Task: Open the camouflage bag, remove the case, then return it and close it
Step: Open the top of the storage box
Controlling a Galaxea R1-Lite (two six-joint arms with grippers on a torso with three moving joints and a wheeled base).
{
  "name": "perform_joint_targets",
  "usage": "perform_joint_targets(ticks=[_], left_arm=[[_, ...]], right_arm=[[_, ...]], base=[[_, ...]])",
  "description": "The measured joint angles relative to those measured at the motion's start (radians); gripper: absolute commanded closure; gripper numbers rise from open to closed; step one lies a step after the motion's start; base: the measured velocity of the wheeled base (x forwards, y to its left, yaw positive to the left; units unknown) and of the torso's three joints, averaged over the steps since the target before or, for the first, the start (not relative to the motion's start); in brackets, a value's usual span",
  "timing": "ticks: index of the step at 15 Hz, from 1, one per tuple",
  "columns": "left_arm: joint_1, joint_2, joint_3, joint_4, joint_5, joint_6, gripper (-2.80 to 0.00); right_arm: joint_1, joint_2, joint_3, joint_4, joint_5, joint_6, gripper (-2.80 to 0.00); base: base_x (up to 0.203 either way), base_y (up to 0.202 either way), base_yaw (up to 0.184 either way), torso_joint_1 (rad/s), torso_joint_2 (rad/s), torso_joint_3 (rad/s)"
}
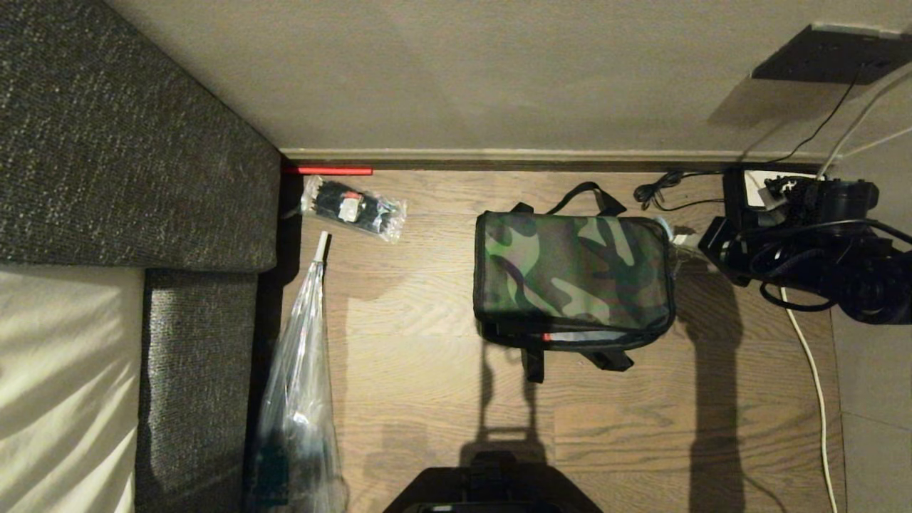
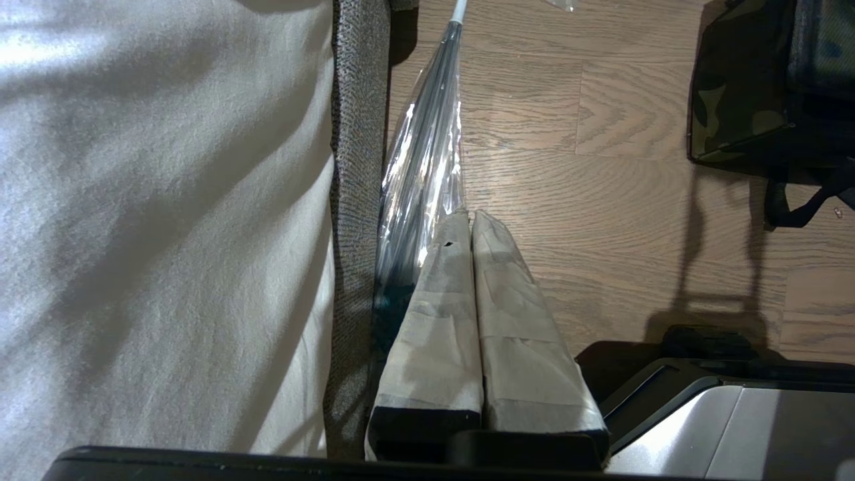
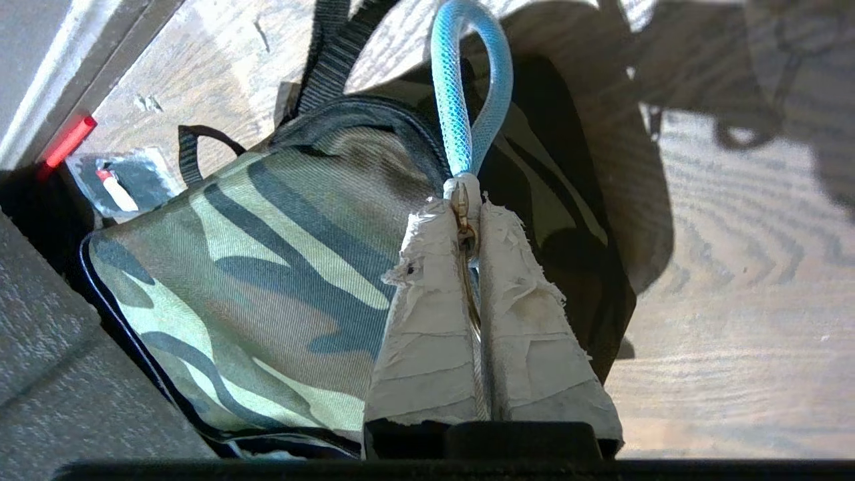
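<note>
Indoors, wooden floor [image 1: 427, 399] meets beige wall [image 1: 463, 71].

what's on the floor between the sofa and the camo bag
In the head view, a long clear plastic sleeve beside the sofa; then a clear packet of black ties and wood floor up to the bag.

Wooden floor [image 1: 427, 399] under camouflage bag [image 1: 570, 274], packet of black ties [image 1: 353, 206], long plastic-wrapped bundle [image 1: 299, 356].
</note>
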Motion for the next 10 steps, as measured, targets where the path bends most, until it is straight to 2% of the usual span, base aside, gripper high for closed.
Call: perform_joint_targets(ticks=[10], left_arm=[[0.000, 0.000, 0.000, 0.000, 0.000, 0.000, 0.00]], right_arm=[[0.001, 0.000, -0.022, -0.068, 0.000, -0.010, 0.00]], base=[[0.000, 0.000, 0.000, 0.000, 0.00, 0.000]])
